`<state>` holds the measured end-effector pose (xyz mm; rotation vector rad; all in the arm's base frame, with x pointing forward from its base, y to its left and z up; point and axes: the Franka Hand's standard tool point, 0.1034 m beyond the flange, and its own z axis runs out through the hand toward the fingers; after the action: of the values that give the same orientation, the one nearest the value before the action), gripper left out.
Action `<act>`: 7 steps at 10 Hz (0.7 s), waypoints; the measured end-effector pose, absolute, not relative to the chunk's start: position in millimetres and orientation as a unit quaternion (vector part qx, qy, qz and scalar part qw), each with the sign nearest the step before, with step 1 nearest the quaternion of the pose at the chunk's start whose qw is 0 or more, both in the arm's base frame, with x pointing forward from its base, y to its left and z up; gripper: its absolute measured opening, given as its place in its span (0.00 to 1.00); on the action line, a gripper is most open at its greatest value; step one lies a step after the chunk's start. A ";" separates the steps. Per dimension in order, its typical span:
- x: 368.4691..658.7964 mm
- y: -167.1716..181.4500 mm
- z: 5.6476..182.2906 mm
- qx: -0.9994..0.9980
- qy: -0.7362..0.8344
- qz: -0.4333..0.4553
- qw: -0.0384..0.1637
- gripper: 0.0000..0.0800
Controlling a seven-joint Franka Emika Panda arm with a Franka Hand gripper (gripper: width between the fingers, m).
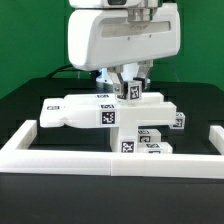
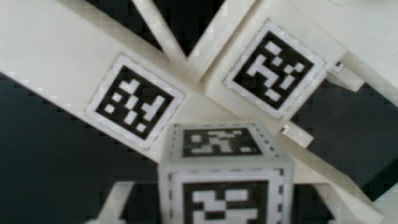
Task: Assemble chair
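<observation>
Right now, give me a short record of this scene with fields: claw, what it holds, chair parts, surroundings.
claw: shut, pointing down over the chair parts
held: small tagged block
chair parts: white tagged pieces clustered mid-table, some apparently joined
front: low white border wall
surface: black table

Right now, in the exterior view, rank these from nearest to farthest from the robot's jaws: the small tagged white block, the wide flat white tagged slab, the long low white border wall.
1. Small tagged white block: between the jaws.
2. Wide flat white tagged slab: just below them.
3. Long low white border wall: along the front.
</observation>
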<state>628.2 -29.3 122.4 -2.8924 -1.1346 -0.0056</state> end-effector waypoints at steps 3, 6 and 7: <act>628.2 -29.3 122.4 -0.931 -0.365 -0.002 0.017 0.36; 628.2 -29.4 122.4 -0.931 -0.365 -0.002 0.017 0.36; 628.2 -29.3 122.4 -0.933 -0.359 -0.002 0.017 0.36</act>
<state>628.2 -29.3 122.4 -2.8997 -1.1149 -0.0055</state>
